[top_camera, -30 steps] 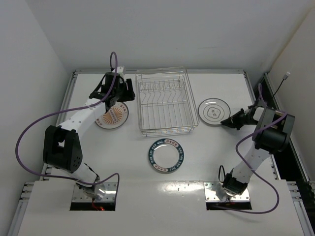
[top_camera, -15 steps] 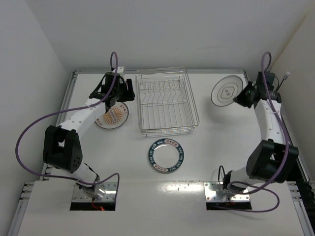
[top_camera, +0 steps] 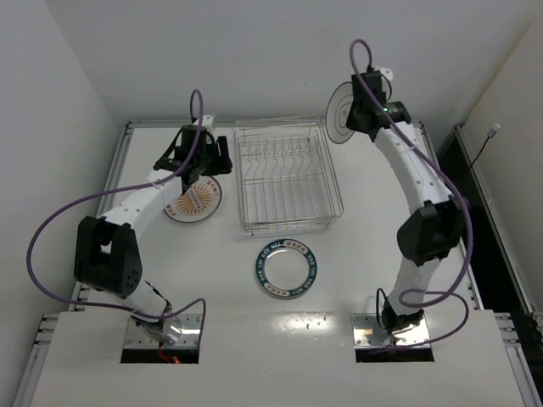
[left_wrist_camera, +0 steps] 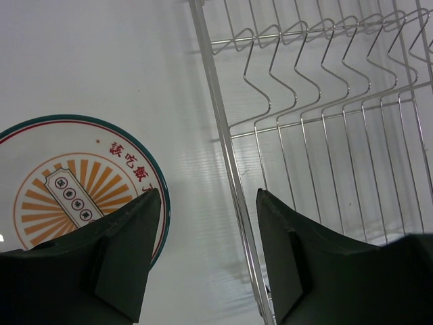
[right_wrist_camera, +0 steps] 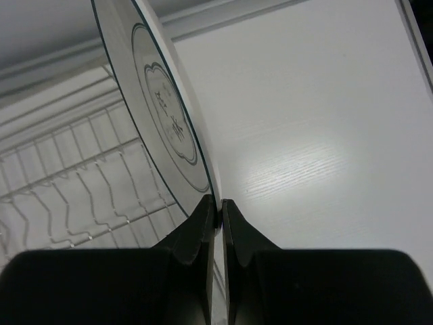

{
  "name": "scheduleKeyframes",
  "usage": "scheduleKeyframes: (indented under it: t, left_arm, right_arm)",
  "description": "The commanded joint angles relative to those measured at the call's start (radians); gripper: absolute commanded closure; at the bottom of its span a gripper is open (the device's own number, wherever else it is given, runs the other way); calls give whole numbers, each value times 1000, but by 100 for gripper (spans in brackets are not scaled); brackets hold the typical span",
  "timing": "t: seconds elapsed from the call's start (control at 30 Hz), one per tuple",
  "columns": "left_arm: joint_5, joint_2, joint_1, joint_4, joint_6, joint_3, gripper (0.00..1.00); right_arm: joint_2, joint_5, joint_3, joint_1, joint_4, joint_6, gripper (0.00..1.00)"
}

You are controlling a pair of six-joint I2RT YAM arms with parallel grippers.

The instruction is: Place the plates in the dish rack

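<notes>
My right gripper (top_camera: 353,117) is shut on the rim of the ringed white plate (top_camera: 338,115), holding it upright on edge in the air over the right rear corner of the dish rack (top_camera: 240,180). In the right wrist view the plate (right_wrist_camera: 152,115) rises from the closed fingertips (right_wrist_camera: 218,203), with the rack's tines (right_wrist_camera: 67,193) below. My left gripper (top_camera: 204,166) hangs open and empty between the orange sunburst plate (top_camera: 193,200) and the rack's left rim (left_wrist_camera: 222,135); its left finger overlaps that plate (left_wrist_camera: 67,183). The teal-rimmed plate (top_camera: 287,271) lies flat in front of the rack.
White walls close in behind and at both sides of the table. A raised frame edge (top_camera: 271,124) runs along the back just behind the rack. Purple cables loop from both arms.
My right arm lifted the white plate off the table at the right and swung it up and left, turning it on edge above the rack's right rear corner. The left arm has not moved.
</notes>
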Motion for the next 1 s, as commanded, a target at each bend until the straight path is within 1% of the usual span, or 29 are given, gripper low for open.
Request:
scheduleKeyframes:
  t: [0.0,0.03,0.17,0.23,0.43,0.63,0.77,0.83,0.97]
  left_arm:
    - [-13,-36,-2,21,10,1,44]
    - [-13,-36,-2,21,10,1,44]
    - [-22,-36,-2,21,10,1,44]
    - [-32,-36,-2,21,10,1,44]
    - [-41,-36,-2,21,19,10,44]
    - [-41,-36,-2,21,19,10,44]
    - [-41,-36,-2,12,19,10,44]
    - [-41,-36,-2,12,19,10,44]
    - [-41,-36,-2,12,19,10,44]
  right_arm:
    - [68,170,81,57,-38,-30,100]
    - [88,204,81,70,-27,-41,100]
    - [121,241,81,113,-2,-63,100]
    - [146,250,81,137,8,-63,100]
    - [201,262,72,157,8,-63,100]
    - [211,321,40,191,27,-63,100]
    - [175,335,30,211,51,-63,100]
    - [175,347,90,220,33,-84,100]
    - [224,377,199,231,-13,-107,100]
